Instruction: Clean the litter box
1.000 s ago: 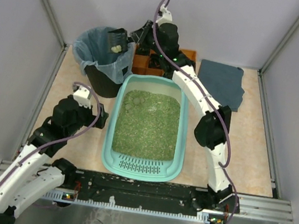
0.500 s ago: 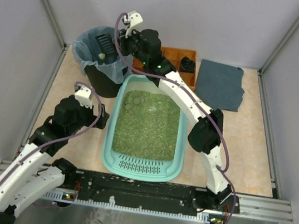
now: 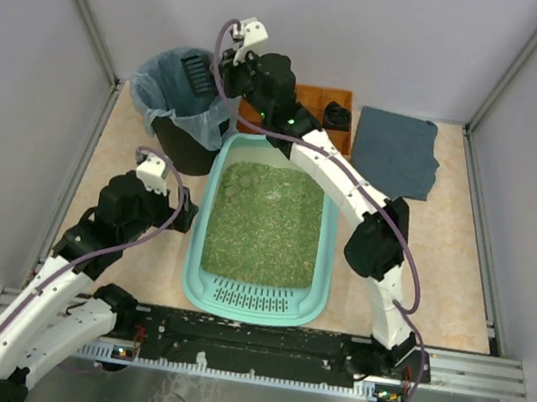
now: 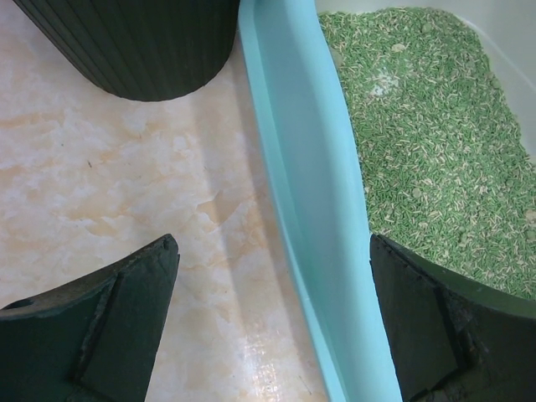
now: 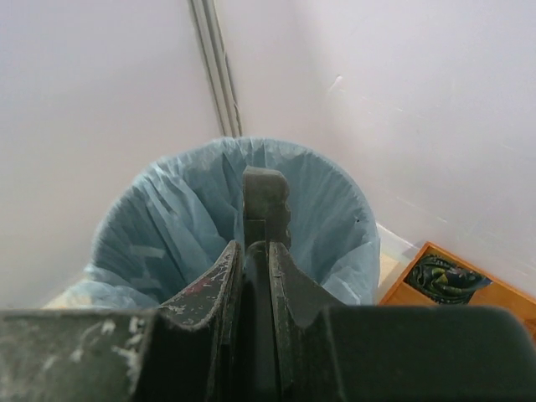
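Right claw, clamped on a black slotted plastic scoop, hangs over the blue-bagged black bin beyond the far-left corner of the light-teal plastic litter box mid-desk; swinging back may snag the bag; left claw, spread wide, hovers beside its left wall.

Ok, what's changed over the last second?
The right gripper swung left with its arm and turned the scoop over the bin. The pale clumps that lay on the scoop are no longer in sight. The gripper stays shut on the scoop. The left gripper, open beside the litter box, and the box itself have not moved.
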{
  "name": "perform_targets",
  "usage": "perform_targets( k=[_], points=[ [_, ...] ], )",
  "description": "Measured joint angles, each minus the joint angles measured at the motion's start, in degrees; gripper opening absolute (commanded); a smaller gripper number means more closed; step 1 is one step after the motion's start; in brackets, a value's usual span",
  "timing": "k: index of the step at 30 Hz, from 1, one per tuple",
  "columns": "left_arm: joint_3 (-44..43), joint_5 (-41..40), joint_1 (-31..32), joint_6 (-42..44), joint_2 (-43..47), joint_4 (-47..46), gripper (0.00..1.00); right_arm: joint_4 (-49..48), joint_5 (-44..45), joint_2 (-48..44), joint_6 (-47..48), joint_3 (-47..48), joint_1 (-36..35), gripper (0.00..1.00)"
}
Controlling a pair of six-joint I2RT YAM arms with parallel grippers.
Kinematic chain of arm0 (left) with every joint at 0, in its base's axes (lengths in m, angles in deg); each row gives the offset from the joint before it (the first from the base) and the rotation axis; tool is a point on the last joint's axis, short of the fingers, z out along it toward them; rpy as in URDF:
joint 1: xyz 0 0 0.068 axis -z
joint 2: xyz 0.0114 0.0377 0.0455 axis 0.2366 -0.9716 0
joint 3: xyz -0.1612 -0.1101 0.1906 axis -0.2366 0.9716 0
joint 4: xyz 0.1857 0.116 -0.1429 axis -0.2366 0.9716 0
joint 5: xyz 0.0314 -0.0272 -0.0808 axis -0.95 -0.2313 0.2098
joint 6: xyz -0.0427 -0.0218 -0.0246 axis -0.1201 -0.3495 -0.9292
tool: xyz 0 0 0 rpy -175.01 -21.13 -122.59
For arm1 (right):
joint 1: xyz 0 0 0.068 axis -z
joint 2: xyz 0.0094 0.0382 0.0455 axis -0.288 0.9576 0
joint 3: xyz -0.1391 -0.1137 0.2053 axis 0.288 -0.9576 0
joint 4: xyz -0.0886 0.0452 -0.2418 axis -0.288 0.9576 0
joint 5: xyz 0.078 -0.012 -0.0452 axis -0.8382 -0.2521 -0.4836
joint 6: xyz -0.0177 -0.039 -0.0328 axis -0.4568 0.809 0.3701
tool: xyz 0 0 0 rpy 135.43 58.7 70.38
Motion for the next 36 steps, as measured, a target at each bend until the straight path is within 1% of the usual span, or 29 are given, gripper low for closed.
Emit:
perform_targets(
  k=[4,8,10,15,19,24,30,36],
  points=[
    [0.0,1.1,0.0,0.2,-0.5,0.0,1.00,0.1,2.4,-4.5,-4.8,-1.7,0.0,0.00],
    [0.0,2.3,0.0,0.4,-1.3,0.0,1.00,1.8,8.3,-11.1,-9.2,-3.3,-0.1,0.00],
    [0.0,2.9,0.0,0.7,-1.6,-0.1,1.00,2.4,11.1,-15.7,-11.0,-6.4,-0.1,0.00],
    [0.0,4.0,0.0,1.1,-1.7,-0.2,1.00,0.9,16.0,-30.8,-14.7,-23.1,-0.1,0.00],
    [0.0,4.8,0.0,1.3,-1.8,-0.5,0.99,-0.4,20.2,-40.8,-17.0,-35.3,-0.2,0.00],
    [0.0,6.1,0.0,1.3,-2.0,-1.3,0.95,3.0,25.0,-50.6,-21.2,-45.6,-0.2,0.00],
    [0.0,9.4,0.0,1.5,-3.8,-2.9,0.93,11.9,28.8,-57.7,-28.4,-53.5,-0.2,0.00],
    [0.0,11.5,0.0,2.2,-5.3,-3.1,0.91,20.8,30.1,-58.0,-36.4,-60.6,-0.2,0.00]
  ],
)
